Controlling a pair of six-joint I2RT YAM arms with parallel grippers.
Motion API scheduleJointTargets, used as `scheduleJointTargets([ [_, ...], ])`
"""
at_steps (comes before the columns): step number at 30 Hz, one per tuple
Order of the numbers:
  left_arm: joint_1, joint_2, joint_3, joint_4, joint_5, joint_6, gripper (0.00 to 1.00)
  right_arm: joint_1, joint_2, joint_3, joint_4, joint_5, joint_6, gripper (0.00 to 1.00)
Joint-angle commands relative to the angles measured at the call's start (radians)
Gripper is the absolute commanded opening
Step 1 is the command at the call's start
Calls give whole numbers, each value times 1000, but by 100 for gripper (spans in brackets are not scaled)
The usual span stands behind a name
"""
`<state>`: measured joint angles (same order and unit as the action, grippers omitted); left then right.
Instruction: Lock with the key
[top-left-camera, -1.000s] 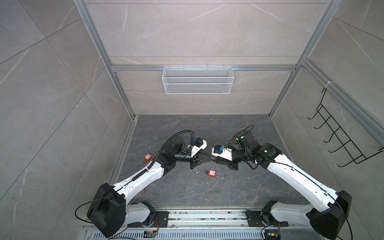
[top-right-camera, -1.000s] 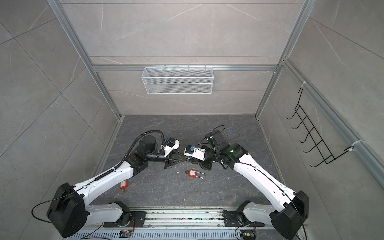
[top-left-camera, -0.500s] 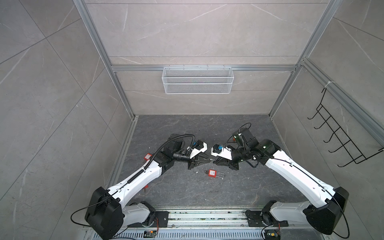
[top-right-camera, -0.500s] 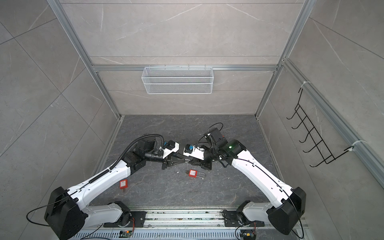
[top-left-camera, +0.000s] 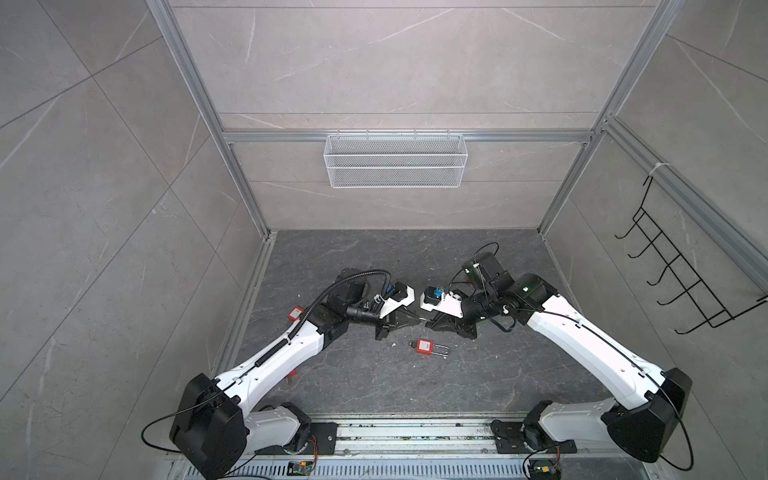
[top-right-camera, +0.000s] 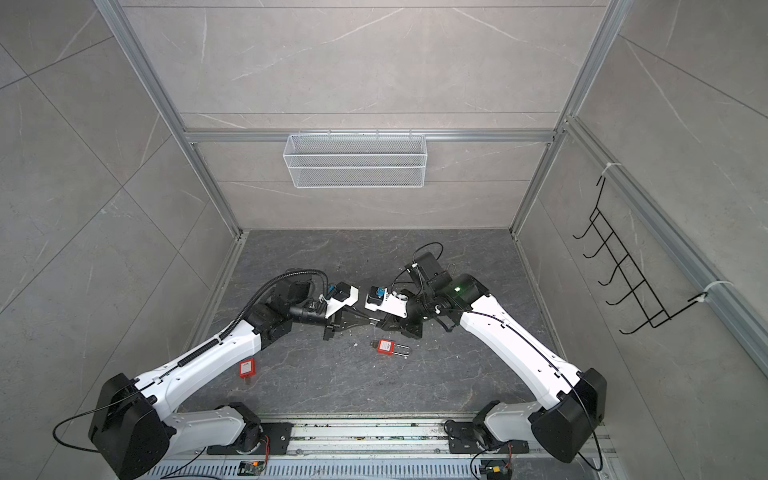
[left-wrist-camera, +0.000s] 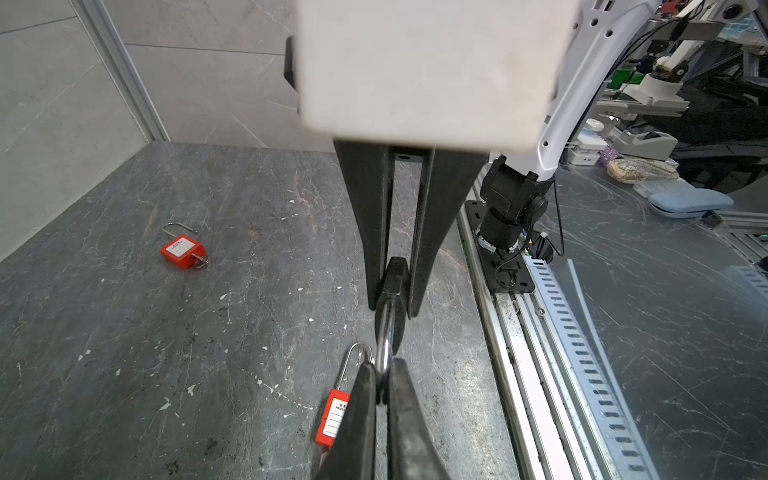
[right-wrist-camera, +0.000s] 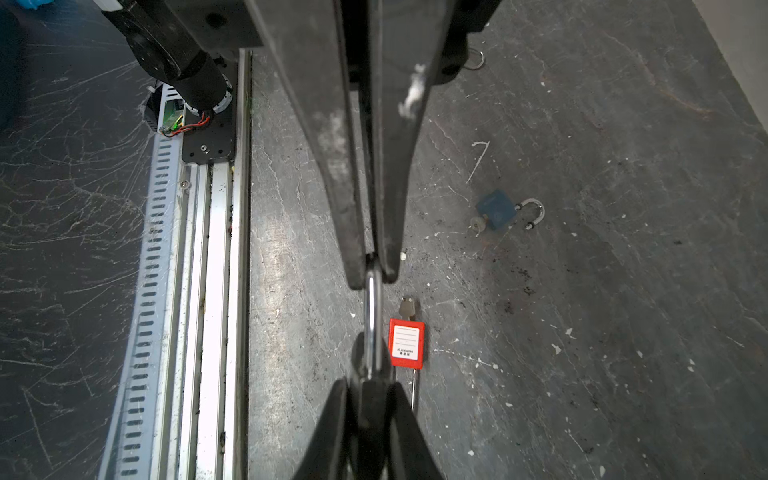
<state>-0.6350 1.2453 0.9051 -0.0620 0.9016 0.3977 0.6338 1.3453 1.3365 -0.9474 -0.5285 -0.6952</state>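
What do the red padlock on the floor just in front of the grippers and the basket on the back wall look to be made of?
Red padlock: the body looks like matte red plastic, evenly coloured, with a white label. Its shackle is bare polished metal, judging by the bright glint. Basket: fine see-through mesh on a wire frame, white-coated, probably metal.

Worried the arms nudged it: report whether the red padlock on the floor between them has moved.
No. The red padlock lies just as far from the front rail, shackle pointing right as before.
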Motion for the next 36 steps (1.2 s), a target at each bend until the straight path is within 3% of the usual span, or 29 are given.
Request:
scheduleJointTargets([
  [1,-10,5,33,9,56,23,6,6,11,42,-34,-47,11,5],
  [12,-23,-12,8,18,42,34,12,4,51,79,-82,-73,16,2],
  [17,-25,-8,7,18,46,32,8,5,60,88,-88,-87,20,2],
  [19,-28,-9,3,19,48,37,0,5,60,94,-91,-93,19,2],
  [28,-41,-21,-13,31,45,43,0,4,87,145,-124,-145,-16,2],
  [36,-75,-57,-80,163,-6,-7,0,0,101,176,-113,-232,-20,1],
])
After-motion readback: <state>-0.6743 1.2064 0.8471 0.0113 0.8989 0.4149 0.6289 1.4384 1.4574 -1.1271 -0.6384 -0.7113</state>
